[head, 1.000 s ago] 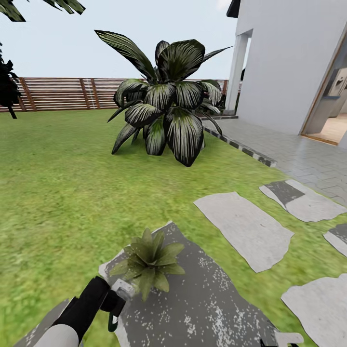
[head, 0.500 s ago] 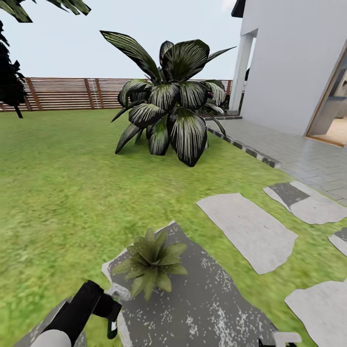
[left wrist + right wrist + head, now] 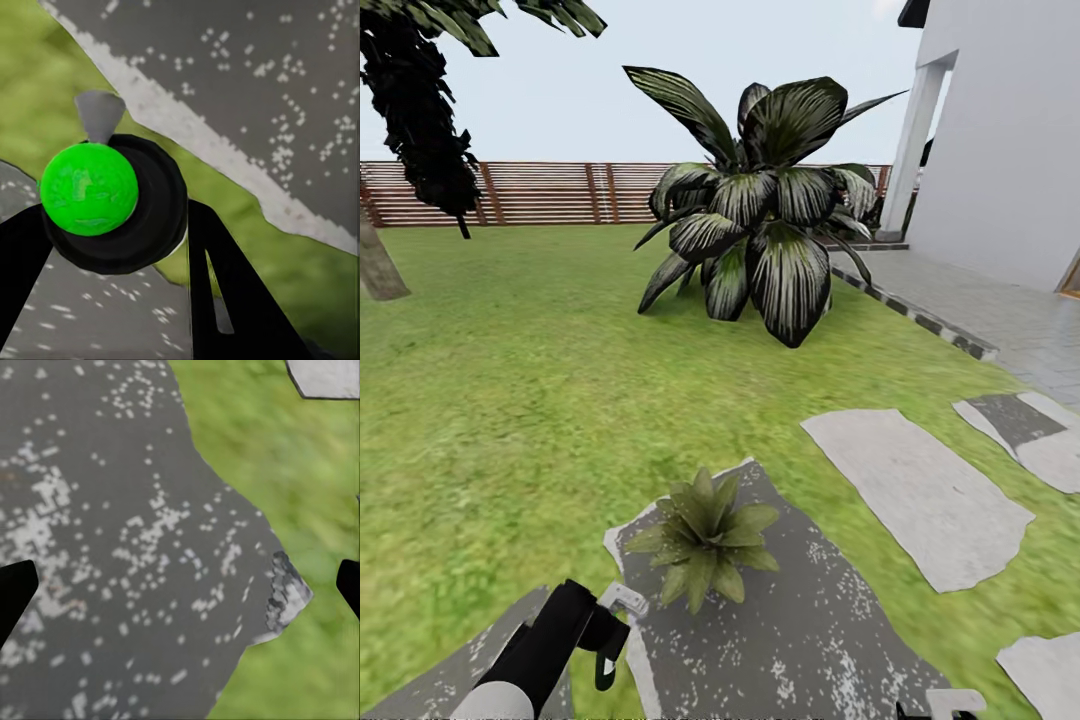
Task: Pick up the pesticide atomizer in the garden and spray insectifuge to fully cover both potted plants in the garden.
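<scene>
Pesticide atomizer [image 3: 88, 189] clamped in left gripper [image 3: 605, 640], nozzle [image 3: 623, 600] just beside potted plant [image 3: 705, 537] on dark stepping stone [image 3: 800, 630], right gripper [image 3: 180, 585] spread wide and empty over same stone; spraying step, next likely aim nozzle at rosette, squeeze.

One potted plant [image 3: 705, 535], one atomizer [image 3: 90, 191] — five stepping stones [image 3: 925, 495].
</scene>
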